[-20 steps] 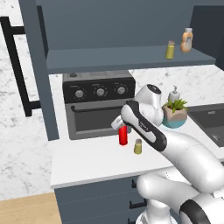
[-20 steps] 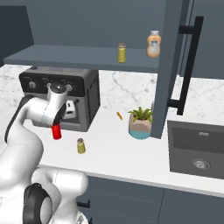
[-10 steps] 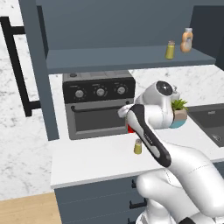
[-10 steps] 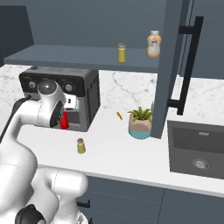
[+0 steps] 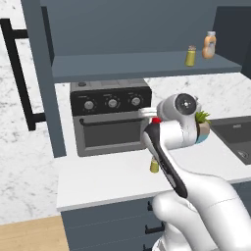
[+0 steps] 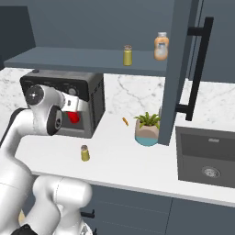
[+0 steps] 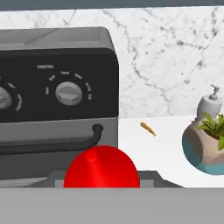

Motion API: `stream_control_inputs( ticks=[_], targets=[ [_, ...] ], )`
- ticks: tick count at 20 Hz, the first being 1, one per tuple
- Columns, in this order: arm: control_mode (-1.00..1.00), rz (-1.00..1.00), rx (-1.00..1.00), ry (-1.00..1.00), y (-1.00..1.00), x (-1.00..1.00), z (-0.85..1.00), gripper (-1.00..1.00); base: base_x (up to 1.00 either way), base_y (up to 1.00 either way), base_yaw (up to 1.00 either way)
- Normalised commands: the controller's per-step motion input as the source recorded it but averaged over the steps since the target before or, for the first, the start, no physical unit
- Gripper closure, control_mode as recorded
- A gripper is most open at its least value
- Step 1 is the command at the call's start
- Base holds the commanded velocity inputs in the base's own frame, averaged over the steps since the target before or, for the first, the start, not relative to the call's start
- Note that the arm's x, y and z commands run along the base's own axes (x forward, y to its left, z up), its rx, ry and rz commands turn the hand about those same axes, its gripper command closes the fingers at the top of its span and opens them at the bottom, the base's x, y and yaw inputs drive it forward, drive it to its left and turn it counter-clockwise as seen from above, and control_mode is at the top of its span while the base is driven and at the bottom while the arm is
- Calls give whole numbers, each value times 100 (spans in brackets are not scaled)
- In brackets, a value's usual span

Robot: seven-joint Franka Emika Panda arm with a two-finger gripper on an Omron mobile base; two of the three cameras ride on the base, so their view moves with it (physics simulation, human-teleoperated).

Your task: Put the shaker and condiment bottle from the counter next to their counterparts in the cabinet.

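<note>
- While the condiment bottle [image 6: 73, 118] is held off the counter [image 6: 124, 156] in front of the toaster oven [image 6: 92, 98], the gripper [image 6: 72, 111] is seen holding it, the fingers kept wide apart by the red body.
- From the hand view, the bottle's red top [image 7: 101, 168] is seen end-on at the bottom, with the oven's dial [image 7: 69, 92] and handle behind it.
- The shaker [image 6: 85, 153] is left standing upright on the white counter, just in front of the oven and below the raised bottle; in the left base view it [image 5: 154, 165] is partly covered by the arm.
- On the shelf of the cabinet [image 6: 69, 59], an identical shaker [image 6: 127, 55] and a tan-orange bottle [image 6: 160, 46] are set near each other, well above the counter.
- A potted plant [image 6: 148, 129] is placed on the counter beside the open cabinet door [image 6: 180, 69], with a small orange item [image 6: 124, 121] lying between it and the oven.
- A soap dispenser [image 7: 210, 105] is seen behind the plant.
</note>
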Motion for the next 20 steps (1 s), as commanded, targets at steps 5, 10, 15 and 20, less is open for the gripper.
stream_control_inputs(
  ticks=[5,10,15,20],
  targets=[
    [-100,-20,0,-8,-26,0,53,100,0,0,0],
    [-100,-23,0,-1,-37,0,58,100,0,0,0],
    [-100,-22,5,0,-45,0,63,100,0,0,0],
    [-100,-21,9,0,-48,-1,62,100,0,0,0]
  ],
)
